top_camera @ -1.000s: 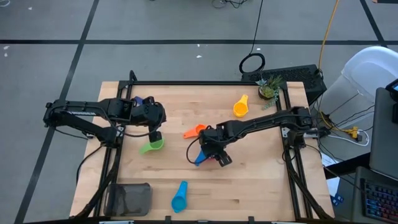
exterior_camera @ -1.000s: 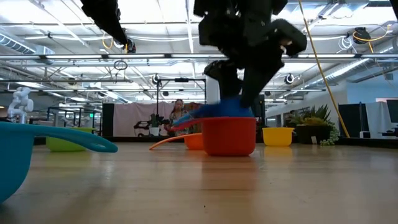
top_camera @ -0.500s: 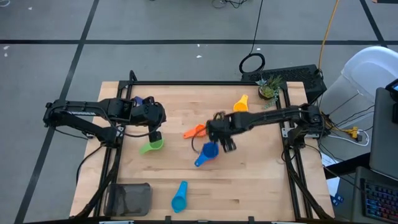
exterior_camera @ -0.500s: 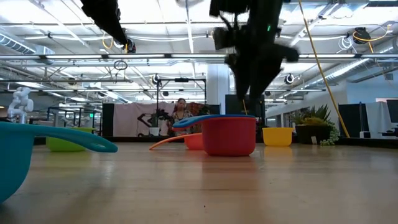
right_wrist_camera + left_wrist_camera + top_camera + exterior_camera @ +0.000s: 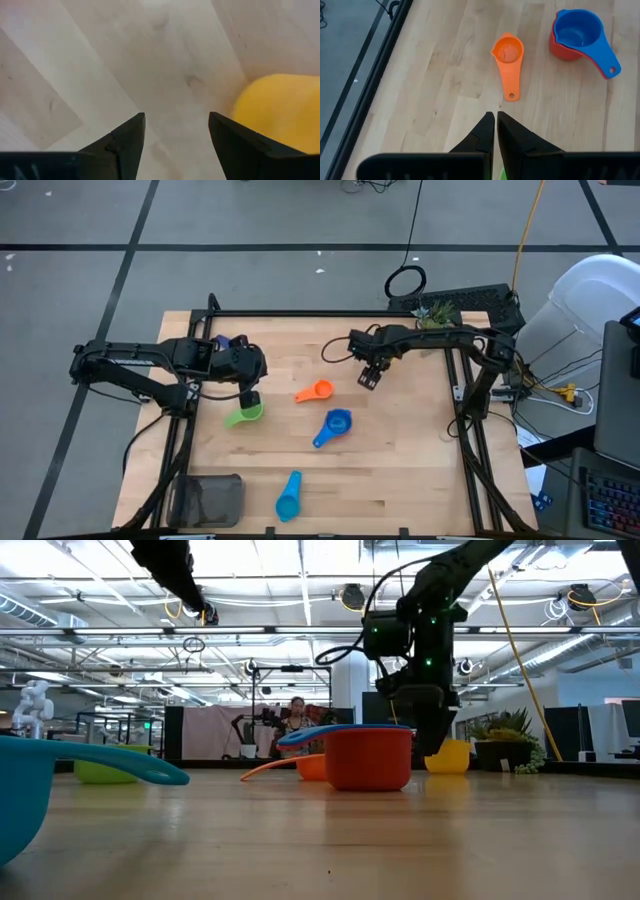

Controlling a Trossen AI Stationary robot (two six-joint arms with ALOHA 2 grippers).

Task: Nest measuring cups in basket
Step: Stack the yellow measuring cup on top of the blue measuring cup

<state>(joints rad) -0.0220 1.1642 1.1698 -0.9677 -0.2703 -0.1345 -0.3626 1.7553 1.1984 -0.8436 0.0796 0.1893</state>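
Note:
My right gripper [image 5: 368, 376] stands open, pointing down, at the far right of the table. In the right wrist view the yellow cup [image 5: 274, 114] stands on the wood just beside its fingers [image 5: 177, 127], untouched. In the high view the arm covers that cup. The blue cup [image 5: 336, 424] sits nested in the red cup [image 5: 368, 760] mid-table. An orange cup [image 5: 315, 391] lies near them. My left gripper [image 5: 250, 394] hangs shut and empty over the green cup [image 5: 243, 416]. The light blue cup [image 5: 288, 496] lies near the front edge. The basket [image 5: 207, 500] stands at the near left corner.
A small potted plant [image 5: 432, 323] stands at the far right corner, close behind my right arm. Black frame rails run along the table's left and right edges. Bare wood lies between the blue cup and the right rail.
My right gripper has come away from the blue cup, which stays nested in the red cup. It has swung toward the table's far right, rolled about its wrist, and come down beside the yellow cup.

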